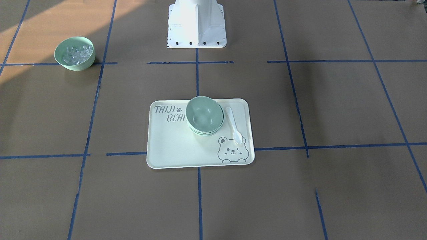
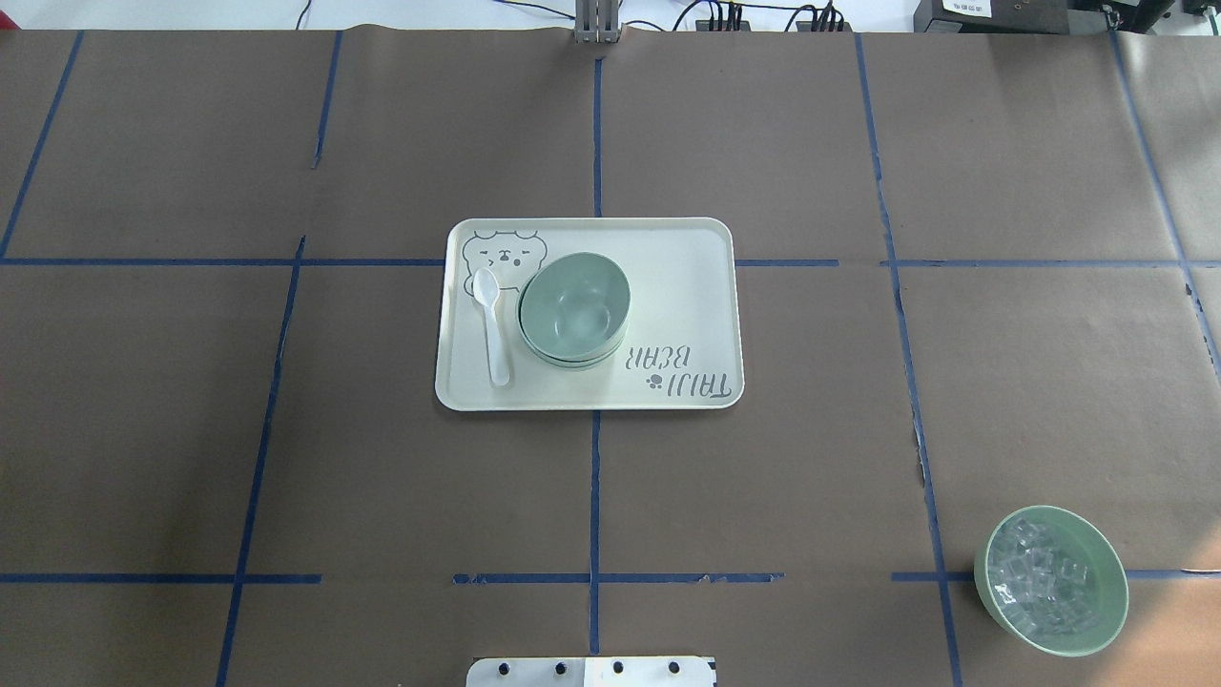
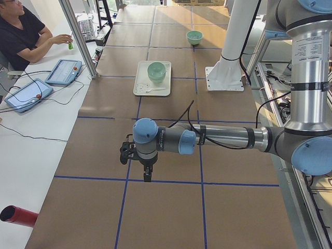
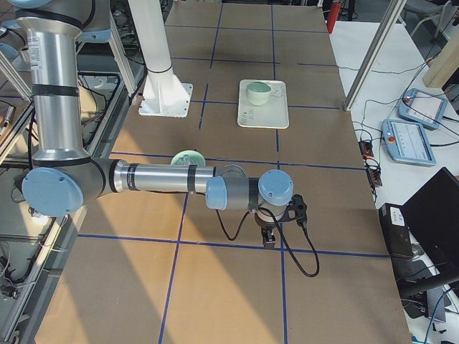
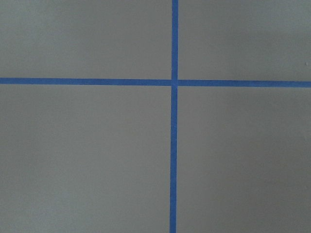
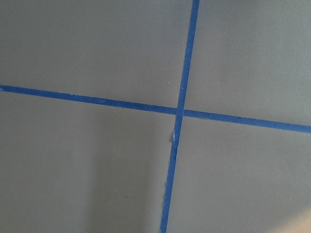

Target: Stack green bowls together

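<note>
Exterior left has the near left arm (image 3: pixel 223 136) stretched level over the desk's (image 2: pixel 191 429) left end, wrist bent down, the left claw (image 3: pixel 148 178) pointing straight down over a blue tape crossing (image 5: pixel 174 81). I cannot tell how far it is open, but it holds nothing. At the desk's middle, a cream tray (image 2: pixel 687 258) carries the green bowls (image 2: pixel 572 305), nested in one stack, with a white spoon (image 2: pixel 493 329) just beside them. Exterior right shows the right arm (image 4: pixel 158 178) posed alike over the right end. The right claw (image 4: pixel 269 242) is empty too, though how far it is open cannot be judged either. A bowl of clear cubes (image 1: pixel 78 66) sits near the robot-side edge.

Green bowls (image 4: pixel 258 92) atop cream tray (image 4: pixel 267 115), mid-table
</note>
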